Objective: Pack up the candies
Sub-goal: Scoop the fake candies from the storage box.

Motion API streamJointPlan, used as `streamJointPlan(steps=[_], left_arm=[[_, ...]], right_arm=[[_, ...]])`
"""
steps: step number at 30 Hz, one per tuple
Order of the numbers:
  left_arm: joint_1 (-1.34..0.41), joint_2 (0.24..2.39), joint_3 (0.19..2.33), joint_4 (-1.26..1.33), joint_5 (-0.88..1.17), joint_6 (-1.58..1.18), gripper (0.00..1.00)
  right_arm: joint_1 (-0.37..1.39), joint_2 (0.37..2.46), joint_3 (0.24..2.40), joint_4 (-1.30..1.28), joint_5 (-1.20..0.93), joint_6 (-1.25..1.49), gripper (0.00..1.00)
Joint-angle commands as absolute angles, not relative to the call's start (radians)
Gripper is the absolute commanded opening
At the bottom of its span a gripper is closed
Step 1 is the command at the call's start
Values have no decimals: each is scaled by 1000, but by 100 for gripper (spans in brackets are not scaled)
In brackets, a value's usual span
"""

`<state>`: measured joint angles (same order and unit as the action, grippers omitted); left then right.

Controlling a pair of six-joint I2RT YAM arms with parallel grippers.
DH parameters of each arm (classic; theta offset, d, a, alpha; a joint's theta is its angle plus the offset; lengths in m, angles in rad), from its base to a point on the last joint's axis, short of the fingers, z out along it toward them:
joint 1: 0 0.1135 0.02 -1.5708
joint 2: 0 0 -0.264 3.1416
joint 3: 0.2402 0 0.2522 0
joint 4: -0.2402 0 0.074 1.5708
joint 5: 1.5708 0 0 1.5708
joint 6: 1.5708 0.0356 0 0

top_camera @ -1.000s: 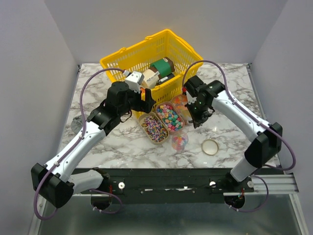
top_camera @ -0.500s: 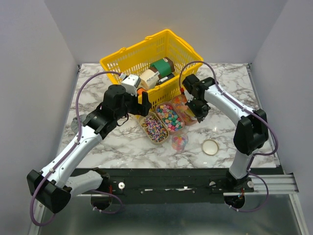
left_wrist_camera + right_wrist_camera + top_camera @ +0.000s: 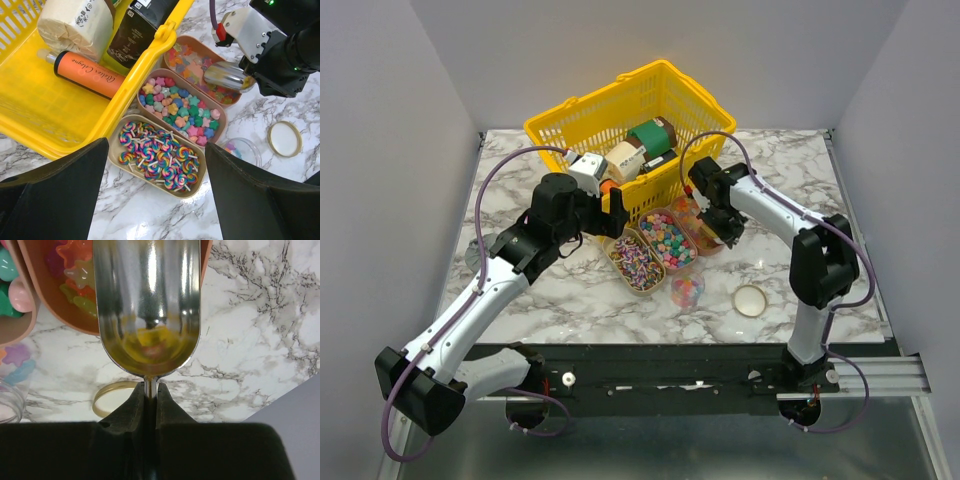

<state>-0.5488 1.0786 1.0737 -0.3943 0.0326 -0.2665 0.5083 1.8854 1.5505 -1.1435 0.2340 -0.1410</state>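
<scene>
Three trays hold the candies: swirl lollipops (image 3: pixel 633 262) (image 3: pixel 159 156), star sweets (image 3: pixel 667 240) (image 3: pixel 180 107), and translucent gummies (image 3: pixel 692 215) (image 3: pixel 192 57). My right gripper (image 3: pixel 725 226) (image 3: pixel 150 390) is shut on the handle of a metal scoop (image 3: pixel 146 305) (image 3: pixel 227 76), whose bowl hovers over the near end of the gummy tray. I cannot tell whether the yellow-orange inside the bowl is candy or reflection. My left gripper (image 3: pixel 613 215) (image 3: pixel 156 200) is open and empty above the lollipop tray's far end. A small clear jar (image 3: pixel 687 290) (image 3: pixel 243 150) holds a few candies.
A yellow basket (image 3: pixel 560 120) (image 3: pixel 60 125) with bottles and cans stands right behind the trays. The jar's lid (image 3: pixel 749 300) (image 3: pixel 284 138) (image 3: pixel 107 397) lies on the marble to the right of the jar. Grey walls close in the left, right and back.
My right arm has folded inward, lowering the scoop over the gummy tray. My left arm shifted a little to the left early on and has since held still.
</scene>
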Motion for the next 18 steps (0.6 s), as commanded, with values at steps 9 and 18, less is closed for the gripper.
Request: streamJointPlan(steps=[9,18], left_arm=[[-537,1063,1091,-402,8,-270,93],[-534,1066,1091,-405,8,-272,93]], right_arm=[[512,1908,1557,-1045,230,-285,1],[532,1971,1572,-1016,216,-305,1]])
